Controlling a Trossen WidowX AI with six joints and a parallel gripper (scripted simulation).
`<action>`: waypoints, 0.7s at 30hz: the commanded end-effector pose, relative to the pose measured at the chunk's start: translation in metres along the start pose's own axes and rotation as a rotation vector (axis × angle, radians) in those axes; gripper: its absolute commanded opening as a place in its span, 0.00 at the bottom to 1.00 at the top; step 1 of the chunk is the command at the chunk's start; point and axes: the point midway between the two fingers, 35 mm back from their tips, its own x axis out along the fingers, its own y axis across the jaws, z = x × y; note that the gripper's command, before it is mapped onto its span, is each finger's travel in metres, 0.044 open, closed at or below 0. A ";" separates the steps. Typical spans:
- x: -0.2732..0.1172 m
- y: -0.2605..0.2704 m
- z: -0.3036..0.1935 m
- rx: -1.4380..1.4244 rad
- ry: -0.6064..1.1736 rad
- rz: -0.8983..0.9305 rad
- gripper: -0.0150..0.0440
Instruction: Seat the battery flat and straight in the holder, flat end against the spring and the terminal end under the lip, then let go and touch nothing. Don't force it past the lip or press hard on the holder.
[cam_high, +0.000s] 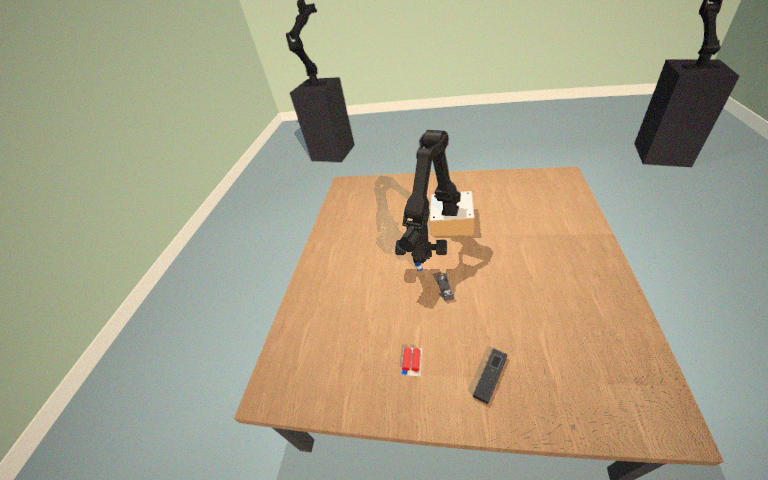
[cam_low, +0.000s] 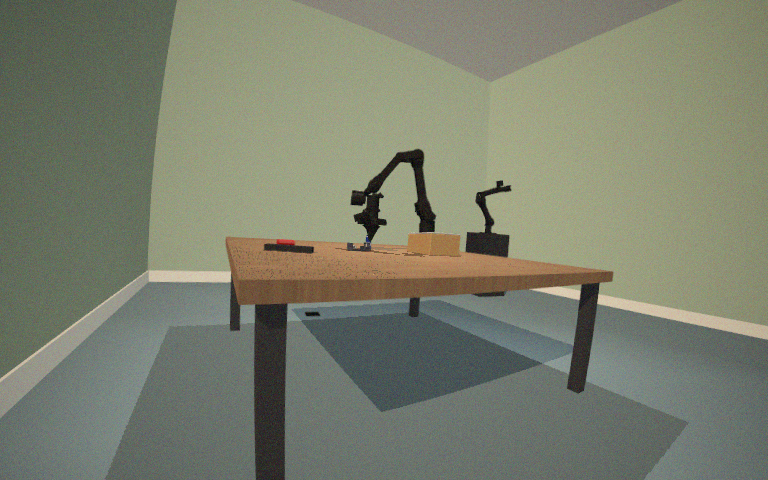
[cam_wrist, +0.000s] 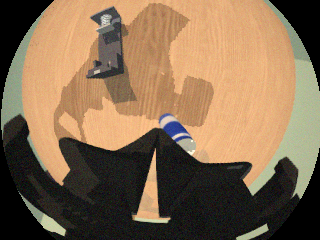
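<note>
nearest the wrist camera, the gripper (cam_high: 419, 260) (cam_low: 369, 240) (cam_wrist: 158, 132) is closed with nothing between its fingertips. the blue-and-white battery (cam_high: 419, 267) (cam_low: 368, 241) (cam_wrist: 177, 132) is just beside them at three o'clock in that view, outside the holder (cam_high: 444, 286) (cam_low: 361, 247) (cam_wrist: 110, 50); i can't tell if they touch it. the holder lies farther off at eleven o'clock. from the gripper in the top view, two red cylinders (cam_high: 407, 359) (cam_low: 285, 242) lie at six o'clock, and a dark remote (cam_high: 488, 376) (cam_low: 288, 248) at five, farther still.
</note>
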 end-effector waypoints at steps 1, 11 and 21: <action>0.001 -0.006 0.000 -0.003 0.004 0.000 0.25; 0.001 -0.022 0.000 -0.003 0.004 -0.002 0.25; 0.001 -0.038 -0.002 -0.003 0.004 -0.004 0.25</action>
